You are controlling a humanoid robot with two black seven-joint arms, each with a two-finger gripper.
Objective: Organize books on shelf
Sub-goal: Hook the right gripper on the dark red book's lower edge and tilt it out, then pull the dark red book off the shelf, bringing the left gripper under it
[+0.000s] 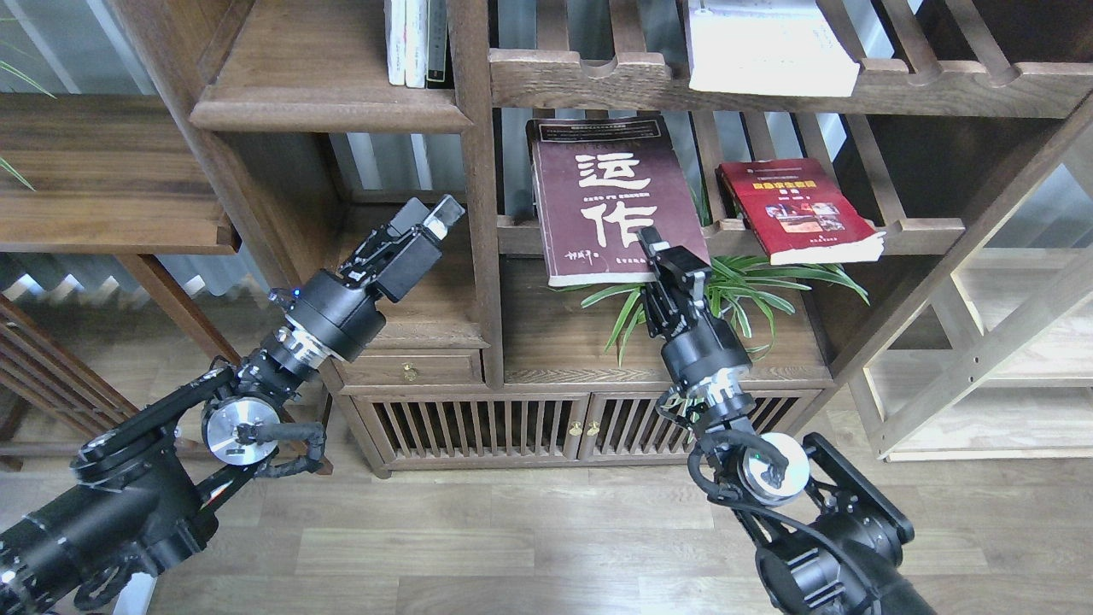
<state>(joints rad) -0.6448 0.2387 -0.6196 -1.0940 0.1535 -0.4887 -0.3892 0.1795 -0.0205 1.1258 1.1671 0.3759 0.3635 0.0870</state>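
Note:
The dark maroon book [610, 201] with large white characters is held by its lower right corner in my right gripper [670, 256]. It is tilted and raised off the slatted rack [922, 226], with its lower edge hanging out past the front rail. The bright red book [798, 209] lies on that same rack to the right. The thick white book [768, 47] lies on the upper slatted rack [598, 77]. The solid shelf [329, 111] with a rounded lip is at the upper left. My left gripper [431, 213] is open and empty below that shelf.
Thin white- and dark-spined books [417, 43] stand at the shelf's right end against the upright post [478, 213]. A board with a brass-knobbed drawer [408, 367] lies under my left gripper. A green plant [743, 278] sits behind my right wrist.

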